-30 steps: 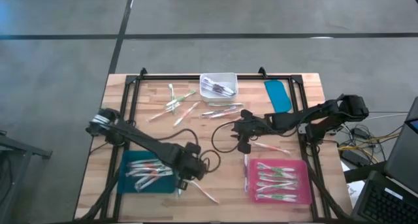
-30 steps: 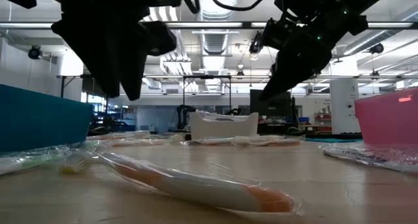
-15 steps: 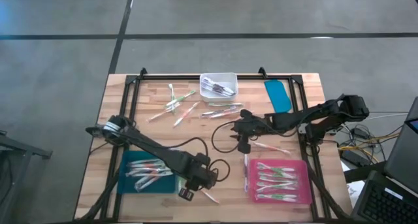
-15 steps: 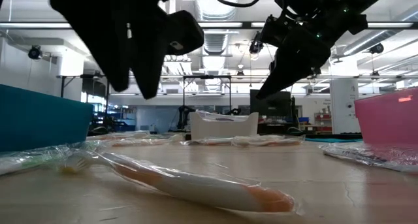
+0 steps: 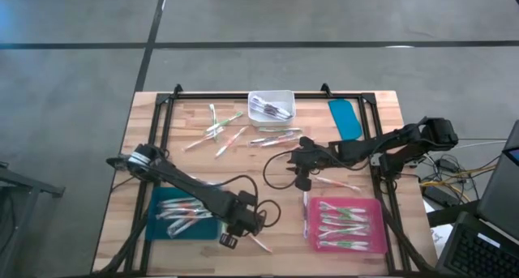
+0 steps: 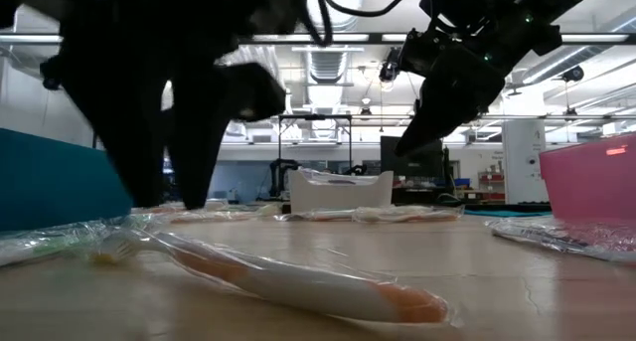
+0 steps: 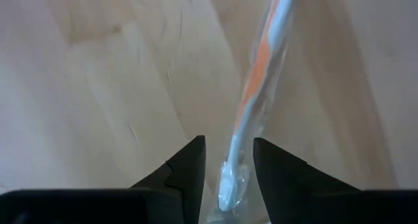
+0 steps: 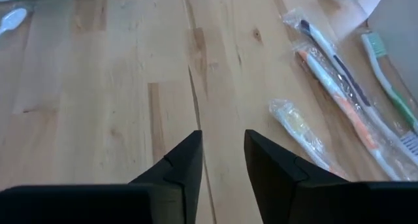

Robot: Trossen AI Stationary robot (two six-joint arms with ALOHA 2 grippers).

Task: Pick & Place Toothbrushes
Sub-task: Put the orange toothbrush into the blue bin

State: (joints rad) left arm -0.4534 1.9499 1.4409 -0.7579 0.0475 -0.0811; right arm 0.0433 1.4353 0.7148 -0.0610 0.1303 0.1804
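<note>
I have the left tool [image 5: 229,241] low over the bench [image 5: 276,160] near its front edge, just beside the teal tray [image 5: 162,198]. In the left wrist view its fingers [image 7: 189,168] stand apart, straddling the end of a wrapped orange toothbrush [image 7: 258,100] that lies flat on the wood; I cannot tell whether they touch it. From above, that toothbrush [image 5: 258,244] runs out from the tool toward the front edge.

The right tool [image 5: 302,183] hangs over the middle of the bench, its fingers [image 8: 186,162] spread with only bare wood between them. A few wrapped brushes [image 8: 339,93] lie just ahead of it.

More toothbrushes are scattered on the far half [image 5: 223,130], some sit in the white bin [image 5: 271,104], some in the teal tray, and a row in the pink tray [image 5: 345,225]. A teal lid [image 5: 345,118] lies near the far right corner.
</note>
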